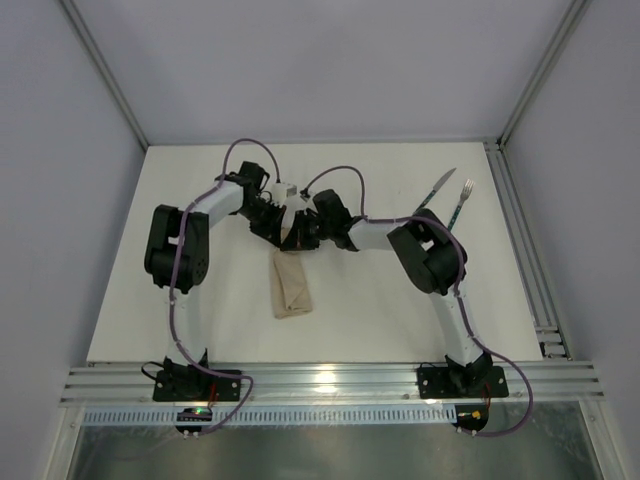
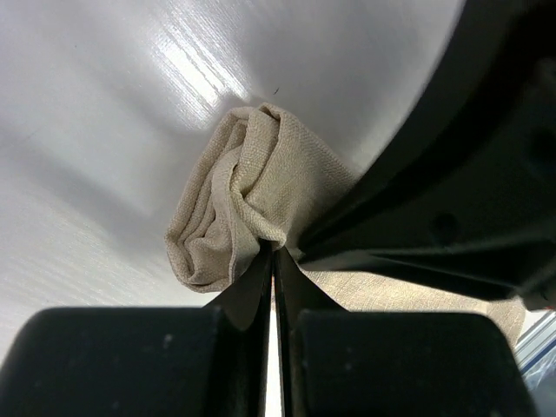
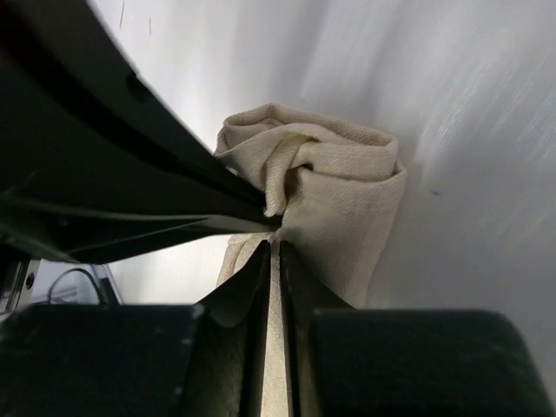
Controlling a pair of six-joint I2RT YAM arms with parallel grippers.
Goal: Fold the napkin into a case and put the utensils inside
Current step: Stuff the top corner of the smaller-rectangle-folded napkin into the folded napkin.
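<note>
You are keeping the left claw (image 2: 274, 257) and right claw (image 3: 276, 248) both clamped on the bunched far end of the plain beige-tan cloth napkin (image 1: 291, 285), mid-worktop (image 1: 200, 330). The claws are crowding each other, so pulling unevenly is risking the fold. Room is lying open toward the left edge. The teal-handled metal knife (image 1: 433, 192) and teal-handled metal fork (image 1: 460, 203) are sitting near the far right corner.

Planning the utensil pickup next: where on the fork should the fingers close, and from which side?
I'd grip the fork by its dark handle from straight above, fingers straddling it crosswise. It lies flat and thin, tines toward the far edge, with the knife close on its left.
</note>
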